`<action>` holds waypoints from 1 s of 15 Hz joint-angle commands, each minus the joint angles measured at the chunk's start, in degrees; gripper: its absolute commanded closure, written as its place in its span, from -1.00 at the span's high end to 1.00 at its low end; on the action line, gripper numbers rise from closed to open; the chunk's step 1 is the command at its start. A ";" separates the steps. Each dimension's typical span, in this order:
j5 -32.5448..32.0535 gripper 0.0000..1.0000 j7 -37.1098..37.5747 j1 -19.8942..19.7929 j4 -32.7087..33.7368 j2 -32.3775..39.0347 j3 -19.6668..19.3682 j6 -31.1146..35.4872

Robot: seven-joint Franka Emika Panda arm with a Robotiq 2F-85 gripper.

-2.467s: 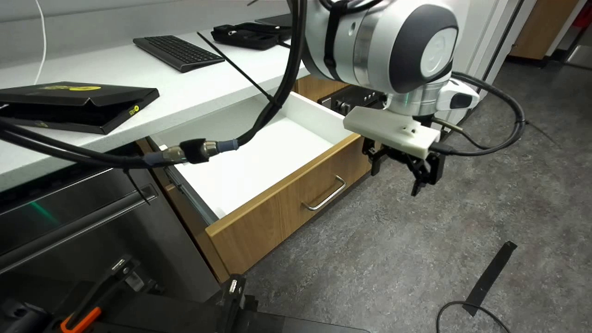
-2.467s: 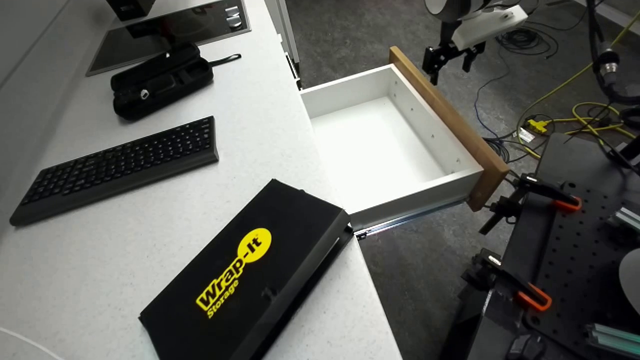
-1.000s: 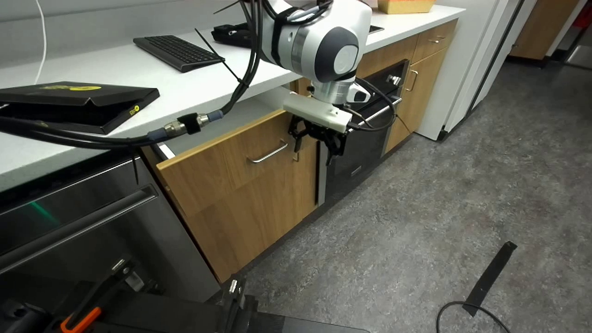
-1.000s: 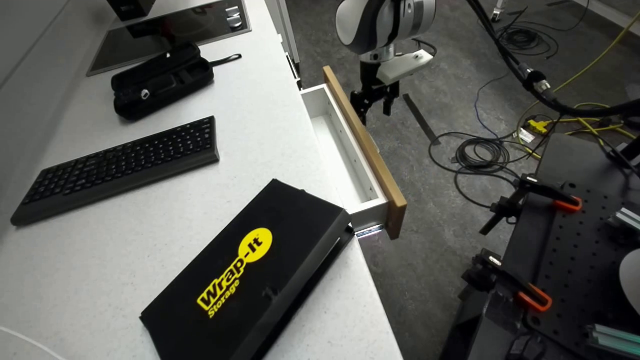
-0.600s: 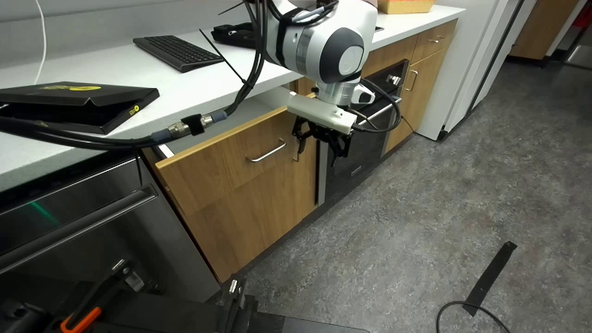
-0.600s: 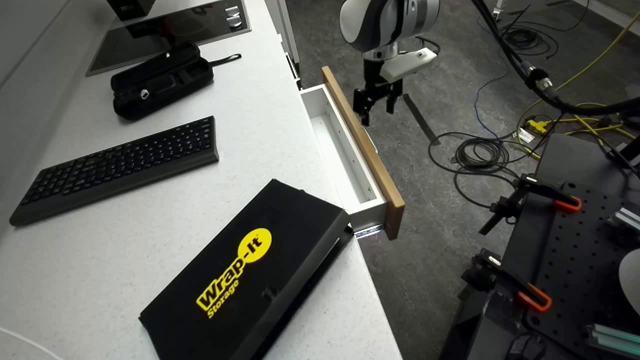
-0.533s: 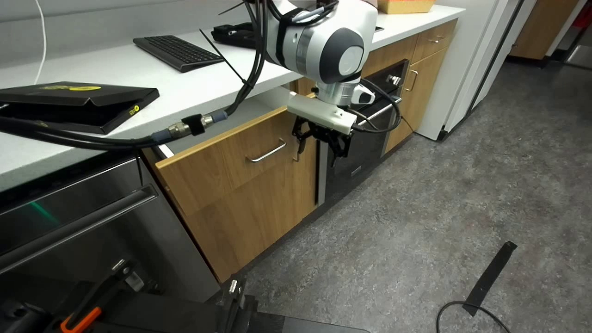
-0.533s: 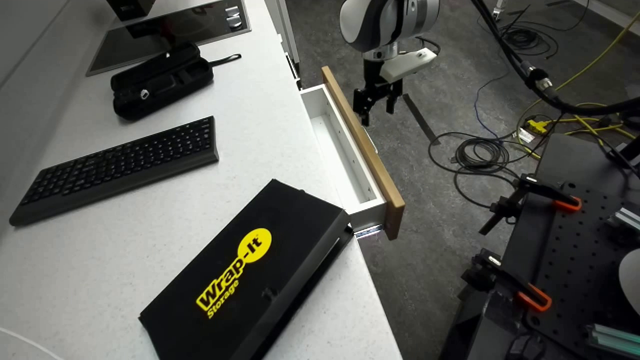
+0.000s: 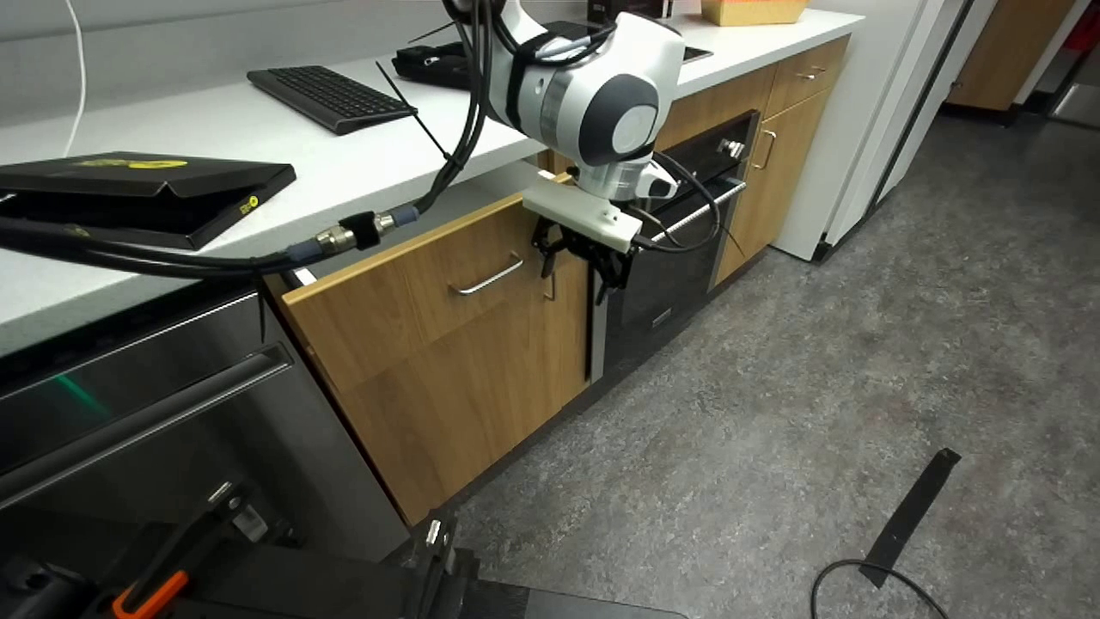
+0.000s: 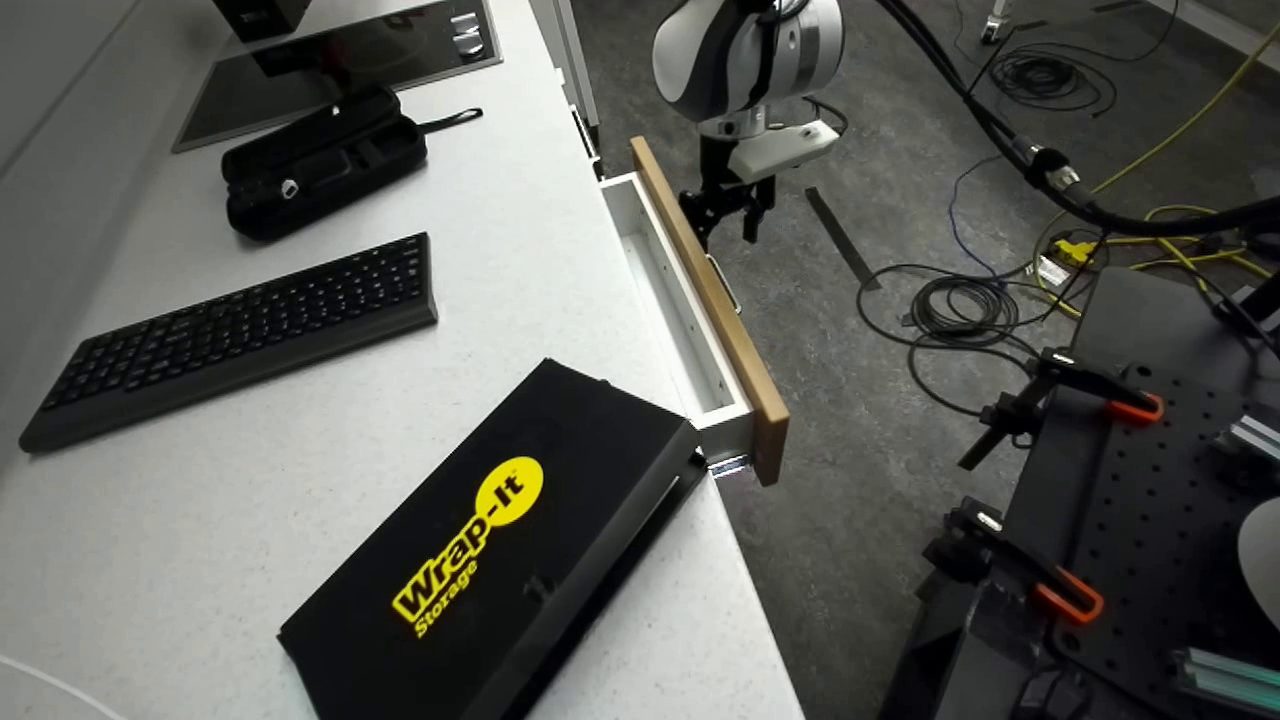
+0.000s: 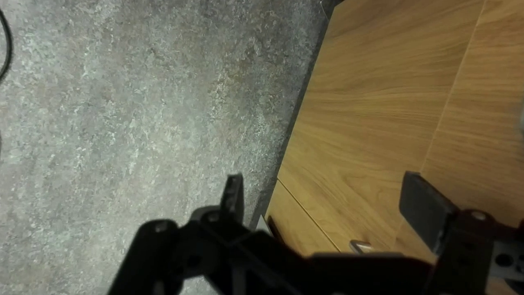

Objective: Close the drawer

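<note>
Since the drawer [image 9: 412, 301] stands partly out from under the front edge of the countertop [image 10: 530, 260], a push toward that edge should be enough. It looks rigid, and the metal runner [image 10: 728, 465] at its side suggests a light, easy glide, though its smooth wooden front [image 10: 740, 350] could let the push skid sideways. No grip seems called for; pressing beside the bar handle [image 9: 488, 277], near the middle, would likely keep it from racking. The gripper [image 9: 574, 282], jaws spread apart around nothing, hangs outward of the countertop's edge, one finger [image 11: 423, 209] touching that front or just beside it, I cannot tell which. On the countertop, the black box [image 10: 490, 540] near the front edge and the keyboard [image 10: 230, 335] farther back sit higher than the drawer, so neither should block it.
</note>
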 commanded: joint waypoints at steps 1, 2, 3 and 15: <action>1.67 1.00 0.50 1.58 4.62 3.65 2.49 -0.33; 1.42 1.00 0.43 2.14 4.98 4.00 3.02 -0.41; 1.27 1.00 0.34 2.73 5.29 4.39 3.60 -0.47; 0.29 1.00 -1.19 4.40 6.33 4.12 4.24 -0.26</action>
